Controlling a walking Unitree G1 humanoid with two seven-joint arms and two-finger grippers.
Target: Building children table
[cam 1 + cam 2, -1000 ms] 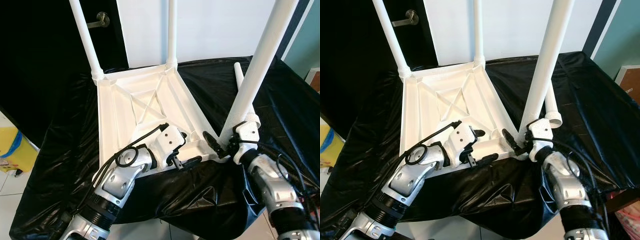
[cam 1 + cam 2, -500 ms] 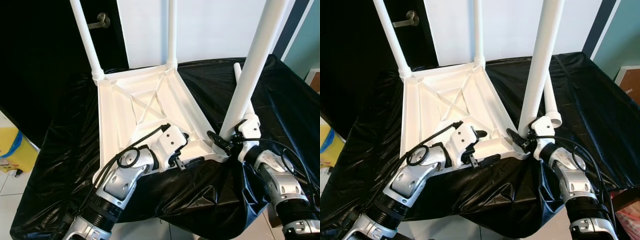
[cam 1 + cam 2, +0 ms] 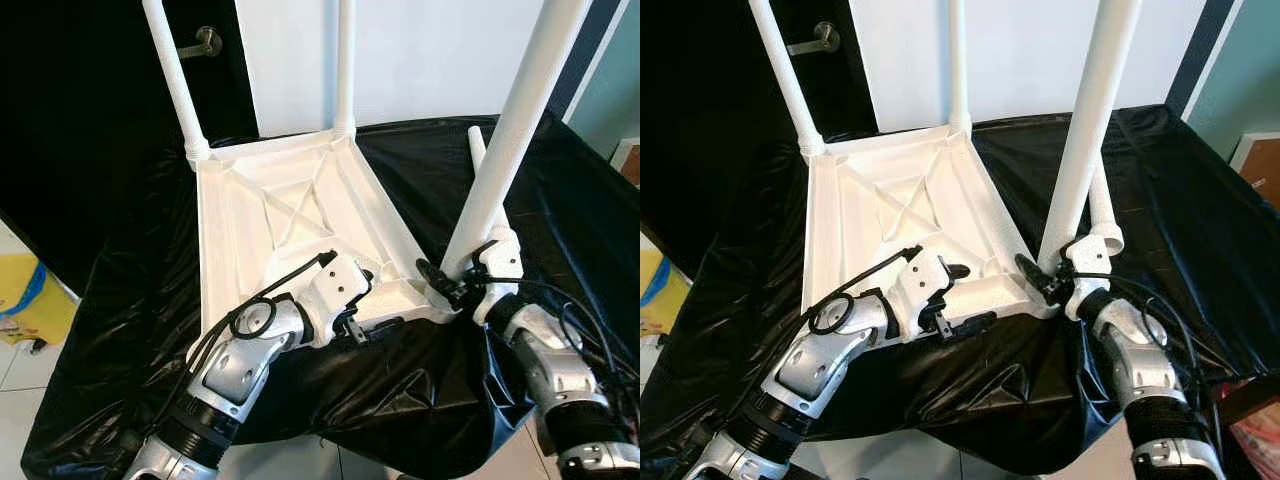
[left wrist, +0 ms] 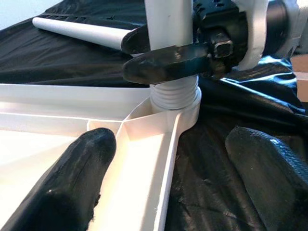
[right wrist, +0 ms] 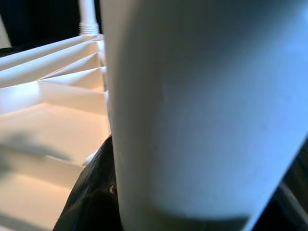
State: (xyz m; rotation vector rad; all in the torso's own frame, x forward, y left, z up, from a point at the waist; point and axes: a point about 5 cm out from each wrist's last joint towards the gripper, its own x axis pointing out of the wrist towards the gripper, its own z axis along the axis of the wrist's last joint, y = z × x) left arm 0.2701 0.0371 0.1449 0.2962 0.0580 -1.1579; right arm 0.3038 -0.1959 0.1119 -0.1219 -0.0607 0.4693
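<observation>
Black-draped surface (image 3: 120,300): right claw (image 3: 440,283) around white leg (image 3: 505,140) on upturned table (image 3: 240,230).

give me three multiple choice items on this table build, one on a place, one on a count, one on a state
1. Where does the loose white leg lie?
A. on the black cloth, right of the tabletop
B. inside the tabletop frame
C. on the floor

2. How many legs stand upright on the upturned tabletop?
A. one
B. three
C. four

3. What is the right hand doing?
A. hanging idle
B. gripping the base of the near-right leg
C. holding a screwdriver

Answers: 1 A, it rests on the black cloth behind the near-right leg. 2 B, two at the far corners and one at the near right. 3 B, its fingers close round that leg just above the threaded socket.
</observation>
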